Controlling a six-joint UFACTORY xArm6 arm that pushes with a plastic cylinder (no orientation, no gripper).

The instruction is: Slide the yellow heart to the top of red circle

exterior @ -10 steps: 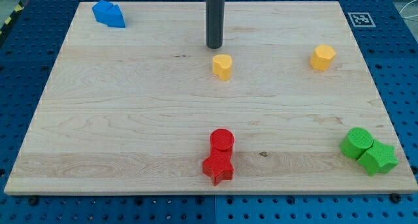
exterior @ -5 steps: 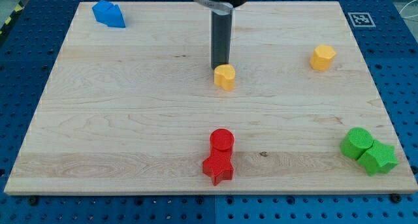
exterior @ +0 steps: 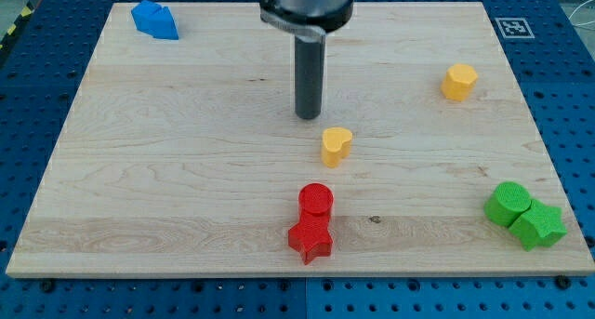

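Observation:
The yellow heart (exterior: 336, 145) lies on the wooden board (exterior: 167, 170), a little above and to the right of the red circle (exterior: 315, 200). My tip (exterior: 308, 116) stands just above and to the left of the heart, with a small gap between them. The red circle touches a red star (exterior: 310, 239) just below it, near the board's bottom edge.
A yellow hexagon (exterior: 458, 81) sits at the upper right. A blue block (exterior: 154, 19) lies in the top left corner. A green circle (exterior: 509, 204) and a green block (exterior: 538, 226) touch at the bottom right. A marker tag (exterior: 512, 27) is in the top right corner.
My tip has moved down the board, pushing the yellow heart down and slightly right, closer to the red circle. The heart has turned a little. The other blocks have not moved.

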